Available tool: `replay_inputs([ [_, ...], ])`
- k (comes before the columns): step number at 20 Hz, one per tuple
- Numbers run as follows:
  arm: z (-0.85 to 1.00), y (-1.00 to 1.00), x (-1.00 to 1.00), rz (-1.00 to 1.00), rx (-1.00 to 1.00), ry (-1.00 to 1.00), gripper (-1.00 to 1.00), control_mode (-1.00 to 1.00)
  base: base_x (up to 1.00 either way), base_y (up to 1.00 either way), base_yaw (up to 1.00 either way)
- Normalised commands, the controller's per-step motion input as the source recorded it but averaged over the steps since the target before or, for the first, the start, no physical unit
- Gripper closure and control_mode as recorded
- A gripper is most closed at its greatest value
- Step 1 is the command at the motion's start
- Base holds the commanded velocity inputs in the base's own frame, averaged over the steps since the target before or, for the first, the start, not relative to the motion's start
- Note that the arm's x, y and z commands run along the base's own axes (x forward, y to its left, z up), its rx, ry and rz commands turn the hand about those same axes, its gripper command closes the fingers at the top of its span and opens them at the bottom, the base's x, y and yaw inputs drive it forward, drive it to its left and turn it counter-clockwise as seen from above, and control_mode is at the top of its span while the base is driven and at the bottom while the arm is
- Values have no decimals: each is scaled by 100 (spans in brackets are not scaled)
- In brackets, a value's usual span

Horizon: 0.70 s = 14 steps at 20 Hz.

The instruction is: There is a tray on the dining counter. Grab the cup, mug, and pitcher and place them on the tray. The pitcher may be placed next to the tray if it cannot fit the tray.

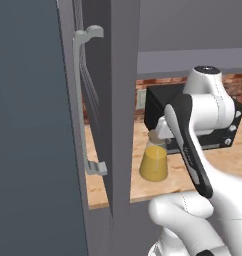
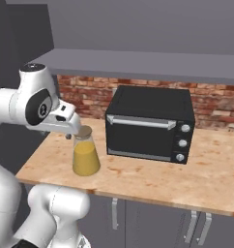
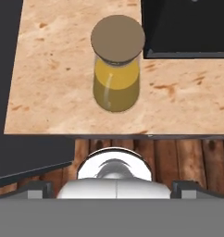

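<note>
The pitcher (image 3: 116, 83) is a clear conical carafe of orange-yellow juice with a round tan lid. It stands upright on a wood-grain counter (image 2: 153, 179) near the counter's left end, left of a black oven. My gripper (image 3: 113, 187) hangs open above the counter's front edge, just short of the pitcher, with nothing between its fingers. From the right base view the gripper (image 2: 69, 133) sits at lid height, close beside the pitcher (image 2: 85, 157) on its left. In the left base view the pitcher (image 1: 154, 162) shows below my hand (image 1: 160, 129). Tray, cup, mug and dining counter are out of view.
A black toaster oven (image 2: 150, 123) stands right beside the pitcher, against a red brick wall (image 2: 90, 94). A grey shelf (image 2: 138, 60) overhangs the counter. A tall dark cabinet with a grey handle (image 1: 83, 100) borders the counter's left end. Grey cabinets (image 2: 157, 220) lie below.
</note>
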Motion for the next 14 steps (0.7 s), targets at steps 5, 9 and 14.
replay_inputs([
  [5, -28, 3, 25, 0, 8, 0, -100, -100, 0, 0, 0],
  [9, -39, 12, 4, 0, 0, -7, -100, -100, 0, 0, 0],
  [14, -31, 9, 1, 0, 0, -12, -100, -100, 0, 0, 0],
])
